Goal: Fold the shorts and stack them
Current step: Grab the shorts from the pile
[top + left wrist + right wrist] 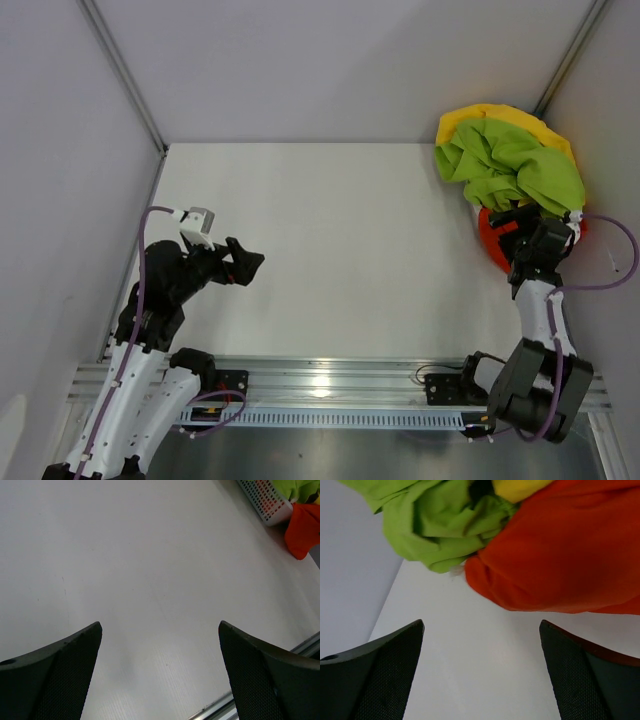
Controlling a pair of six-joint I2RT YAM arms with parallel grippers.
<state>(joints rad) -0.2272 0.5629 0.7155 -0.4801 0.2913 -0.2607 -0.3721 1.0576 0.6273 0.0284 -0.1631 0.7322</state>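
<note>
- Holding nothing: right gripper [481, 625] and left gripper [160, 625], fingers spread.
- Soft, light, floppy shorts [510, 165], we reckon; we'd pinch the orange pair [560, 545] at its near fold.

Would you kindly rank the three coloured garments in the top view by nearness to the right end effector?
1. Orange-red shorts, beside the right end effector.
2. Lime-green shorts, just beyond.
3. Yellow garment, far back corner.

A flat white tabletop [340, 250] fills the middle, with pale grey wall panels [300, 60] at 12 and 9 o'clock. A silver aluminium rail [350, 372] and a slotted grey cable tray [330, 415] run along 6 o'clock. At 2 o'clock lies a crumpled yellow cloth [470, 118], with a grey perforated metal box [265, 500] nearby
</note>
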